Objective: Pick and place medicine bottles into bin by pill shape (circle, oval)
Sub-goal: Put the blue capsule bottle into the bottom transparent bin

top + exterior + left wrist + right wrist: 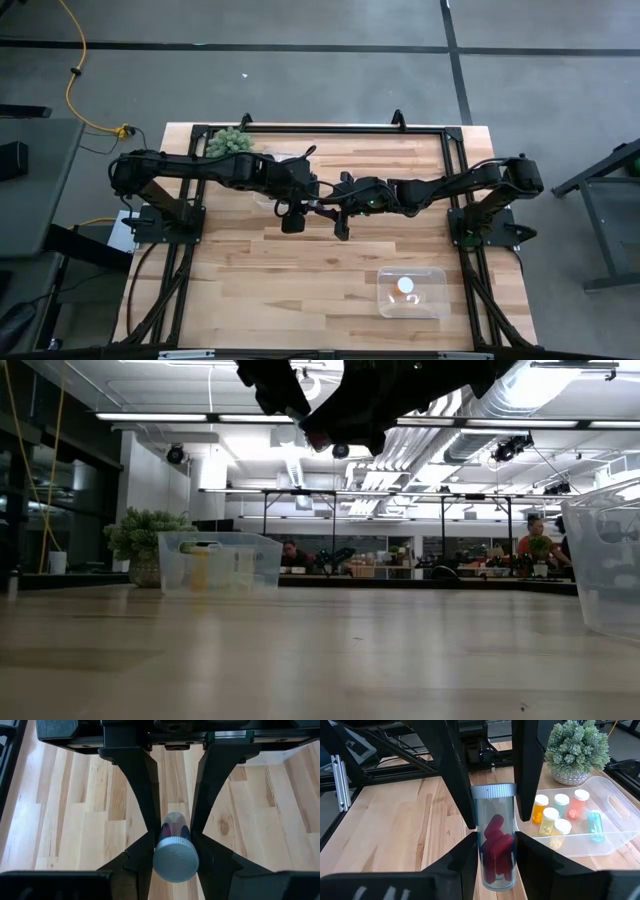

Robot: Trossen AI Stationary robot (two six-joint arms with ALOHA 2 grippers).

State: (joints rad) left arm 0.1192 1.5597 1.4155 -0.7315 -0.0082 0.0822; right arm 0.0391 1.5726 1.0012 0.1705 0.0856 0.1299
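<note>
A clear medicine bottle [494, 845] with a pale ribbed cap and red oblong pills hangs high over the table's middle [328, 203]. Both grippers are shut on it. My left gripper [175, 865] reaches in from the table's left [318, 192]. My right gripper [494, 865] reaches in from the right [345, 193]. Several more bottles [555, 822] stand or lie in a clear bin [580, 845] at the far left. My left gripper pinches the bottle's cap end [156, 857] between its two fingers. They slant down from the table's left and lie along the bottle, which is clear of the table. My right gripper pinches the bottle's clear body near its base [481, 860] between its two fingers. They come from the table's right, tipped slightly down and lying along the bottle. The cap end [492, 791] points away from this gripper.
A green spiky plant [228, 142] stands at the far left beside the bottle bin [272, 172]. A second clear bin [412, 292] at the near right holds a white-capped bottle [405, 285]. Bare wood lies between the two bins.
</note>
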